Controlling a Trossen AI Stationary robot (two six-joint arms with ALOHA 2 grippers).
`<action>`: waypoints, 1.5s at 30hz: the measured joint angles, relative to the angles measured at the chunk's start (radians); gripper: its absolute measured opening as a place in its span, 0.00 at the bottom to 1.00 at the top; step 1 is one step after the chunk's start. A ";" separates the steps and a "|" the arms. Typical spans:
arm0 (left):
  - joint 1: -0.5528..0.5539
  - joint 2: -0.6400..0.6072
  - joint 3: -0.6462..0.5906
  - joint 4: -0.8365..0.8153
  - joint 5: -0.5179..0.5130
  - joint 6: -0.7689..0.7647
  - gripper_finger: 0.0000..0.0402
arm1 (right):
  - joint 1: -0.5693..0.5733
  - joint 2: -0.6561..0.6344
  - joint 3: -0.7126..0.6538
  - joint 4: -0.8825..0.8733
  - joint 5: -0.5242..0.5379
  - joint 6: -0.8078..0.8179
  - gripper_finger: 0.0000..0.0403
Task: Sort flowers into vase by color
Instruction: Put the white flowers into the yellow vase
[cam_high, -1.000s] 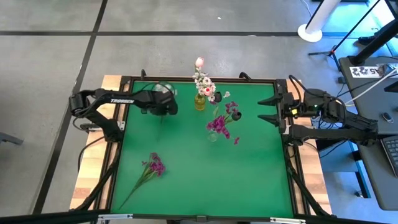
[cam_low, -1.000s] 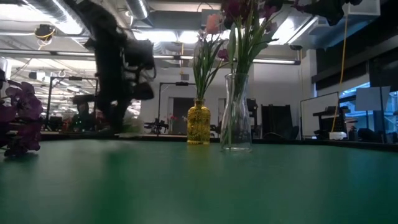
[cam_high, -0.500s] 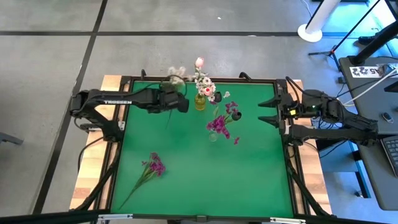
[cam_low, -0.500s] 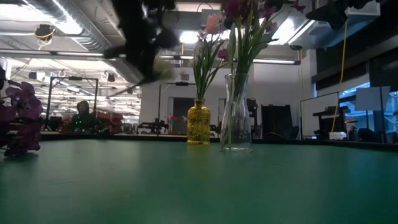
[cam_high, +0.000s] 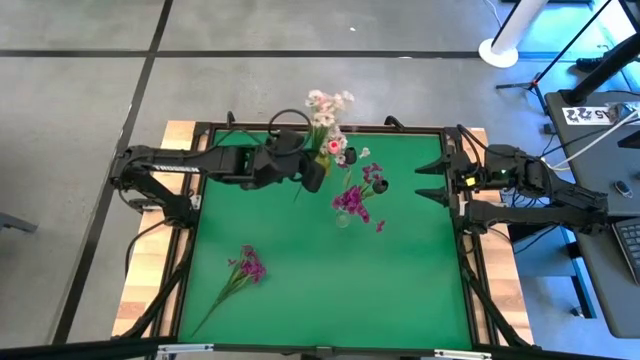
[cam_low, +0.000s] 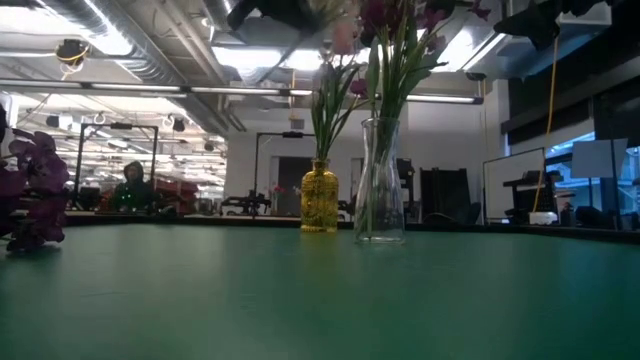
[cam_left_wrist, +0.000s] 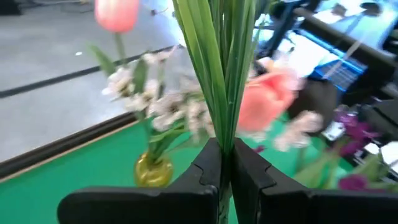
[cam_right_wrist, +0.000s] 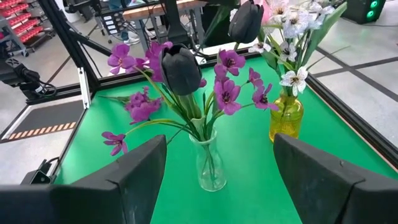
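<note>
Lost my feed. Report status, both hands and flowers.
Left hand shut on white sprig, beside yellow vase. Right hand open, waiting at table edge. Purple sprig lying on mat. Nothing blocking.

Open industrial lab: ceiling ducts, equipment racks, concrete floor.
</note>
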 joint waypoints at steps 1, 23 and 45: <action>-0.006 0.000 0.000 0.015 0.000 0.018 0.02 | 0.000 0.000 0.000 0.000 0.000 0.000 0.74; -0.080 0.000 0.000 0.229 0.046 0.234 0.03 | -0.001 0.000 0.000 -0.046 0.018 0.000 0.74; -0.103 -0.013 -0.238 0.852 0.113 0.558 0.03 | -0.001 0.000 0.000 -0.054 0.018 -0.018 0.74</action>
